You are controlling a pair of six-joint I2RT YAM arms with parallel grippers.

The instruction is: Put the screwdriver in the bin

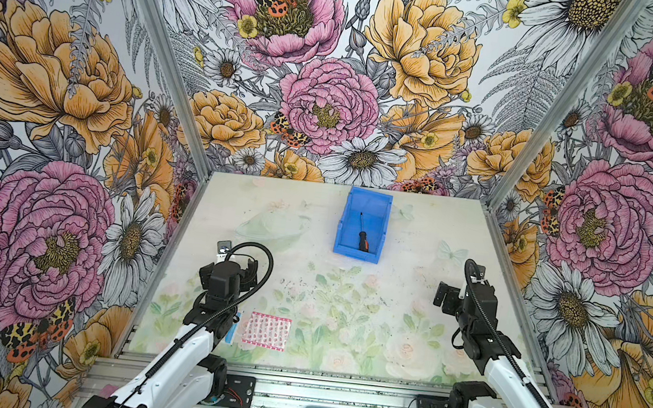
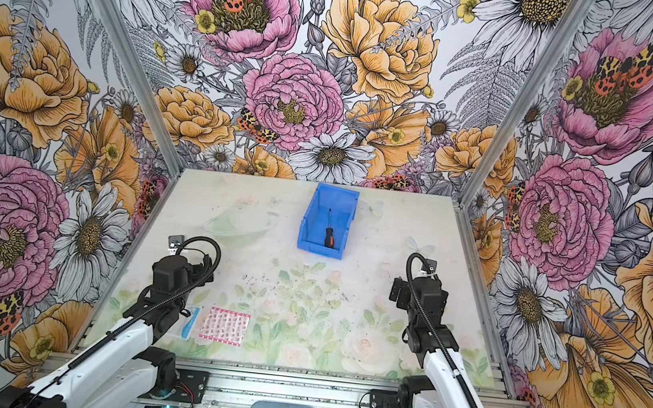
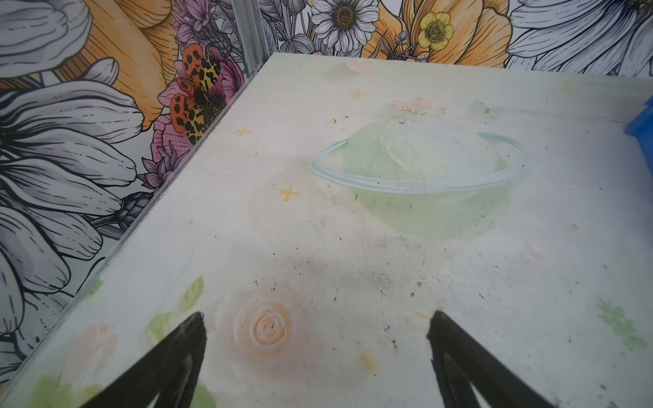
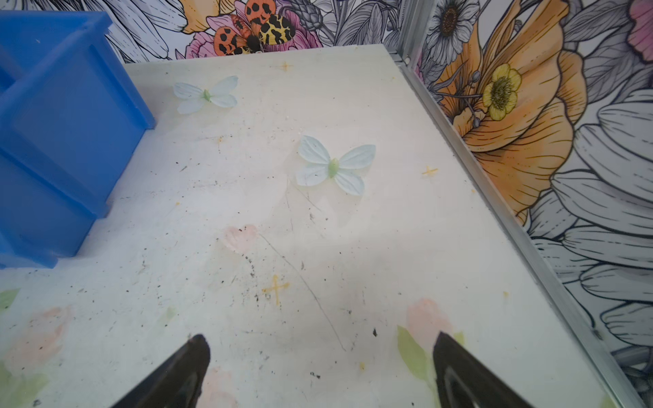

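Two empty tools: the left gripper (image 3: pixel 318 314) hangs with jaws spread wide, holding nothing. Ahead of it and to its right stands the bin (image 1: pixel 371 202), with the screwdriver (image 1: pixel 362 234) lying inside, handle toward the low front lip. Farther right, the right gripper (image 4: pixel 321 335) gapes wide too, empty, with the bin ahead on its left.

The bin (image 1: pixel 373 202) is smooth, faintly glossy blue plastic. The screwdriver (image 1: pixel 362 234) has a dark metal shaft. The table (image 1: pixel 389 296) looks matt, scuffed and speckled, its frame rail (image 4: pixel 509 212) dull metal.
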